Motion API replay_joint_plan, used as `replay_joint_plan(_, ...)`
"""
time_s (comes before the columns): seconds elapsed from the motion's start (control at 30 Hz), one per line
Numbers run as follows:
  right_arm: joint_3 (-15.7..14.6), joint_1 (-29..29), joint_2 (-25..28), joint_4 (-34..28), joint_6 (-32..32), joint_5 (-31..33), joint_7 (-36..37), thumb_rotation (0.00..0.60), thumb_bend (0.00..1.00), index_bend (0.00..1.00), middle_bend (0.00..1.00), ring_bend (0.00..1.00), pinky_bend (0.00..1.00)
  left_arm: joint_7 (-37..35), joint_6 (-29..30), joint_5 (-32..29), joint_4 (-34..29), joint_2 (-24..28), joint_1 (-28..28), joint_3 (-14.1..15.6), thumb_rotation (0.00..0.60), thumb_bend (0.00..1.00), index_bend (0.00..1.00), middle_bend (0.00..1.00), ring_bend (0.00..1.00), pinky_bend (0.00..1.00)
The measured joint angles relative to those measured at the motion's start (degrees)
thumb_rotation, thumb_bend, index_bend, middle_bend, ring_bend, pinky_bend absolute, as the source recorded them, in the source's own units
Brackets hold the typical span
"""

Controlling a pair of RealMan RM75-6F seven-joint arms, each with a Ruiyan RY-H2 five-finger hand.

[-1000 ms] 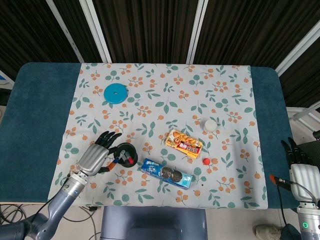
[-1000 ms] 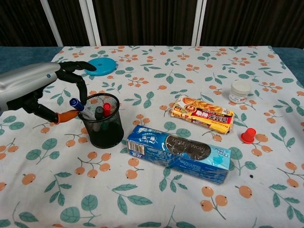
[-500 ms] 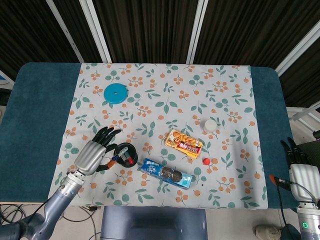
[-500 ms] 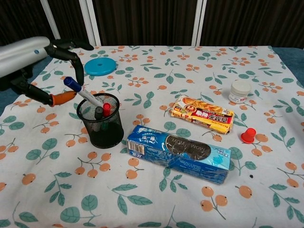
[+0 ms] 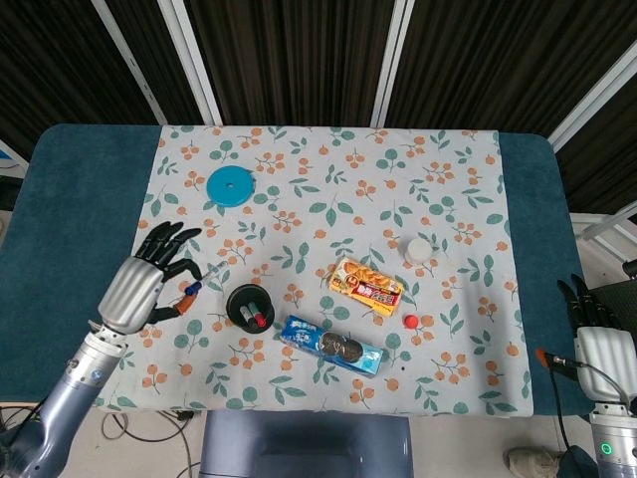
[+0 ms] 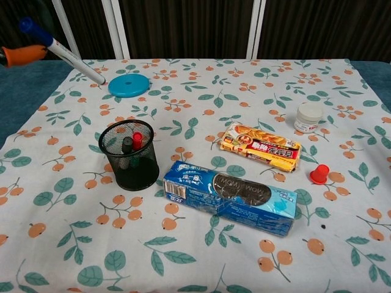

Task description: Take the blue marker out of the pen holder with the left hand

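Note:
My left hand (image 5: 144,282) hovers above the cloth, left of the black mesh pen holder (image 5: 249,305), and pinches the blue marker (image 5: 199,281) near its blue cap. In the chest view the marker (image 6: 61,51) hangs tilted at the top left, clear of the holder (image 6: 130,154), with only an orange fingertip (image 6: 22,54) of that hand showing. A red marker (image 6: 137,140) and a dark one (image 6: 126,145) stay in the holder. My right hand (image 5: 597,339) rests off the table's right edge, fingers apart, holding nothing.
A blue disc (image 5: 231,185) lies at the back left. A blue cookie pack (image 5: 331,345) sits right of the holder, an orange snack pack (image 5: 366,286) behind it, then a red cap (image 5: 410,321) and a white jar (image 5: 419,249).
My left hand has risen and drawn away to the left, pulling the blue marker fully out of the pen holder. The right hand has not moved.

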Motion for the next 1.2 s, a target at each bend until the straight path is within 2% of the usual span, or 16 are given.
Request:
replay_joint_plan(0.2,0.0,0.0,-0.1,0.0,0.1,0.0,-0.3,0.6,0.12,0.09,0.03,0.15,0.24,-5.5,-1.3,-1.1,4.5,1.8,0.2,0.2,0.6,0.39,0.56,0.12,0.0,0.0)
replay_joint_plan(0.37,0.0,-0.1,-0.2,-0.1,0.1,0.2,-0.5,0.6,0.12,0.09,0.03,0.15,0.24,-8.4,-4.1,-2.9,9.5,1.1,-0.4,0.6,0.6,0.38,0.56,0.13,0.0,0.0)
replay_joint_plan(0.7,0.1,-0.1,-0.1,-0.3,-0.1,0.4,-0.4,0.6,0.12,0.09,0.03,0.15,0.24,-16.0,-9.8,-3.7,22.2,-5.3,-4.8,0.1,0.6,0.38,0.57,0.15,0.0,0.0)
replay_joint_plan(0.93,0.1,-0.1,-0.1,-0.3,-0.1,0.4,-0.3,0.6,0.12,0.09,0.03,0.15,0.24,-19.6,-13.6,-4.2,28.1,-9.6,-7.5,0.3,0.6,0.38,0.57,0.16,0.0,0.0)
replay_joint_plan(1.2,0.1,-0.1,0.0,-0.4,-0.2,0.6,-0.2,0.6,0.12,0.09,0.03,0.15,0.24,-23.4,-15.1,-3.3,35.0,-13.8,-9.4,1.3,0.6,0.38,0.56,0.16,0.0,0.0)
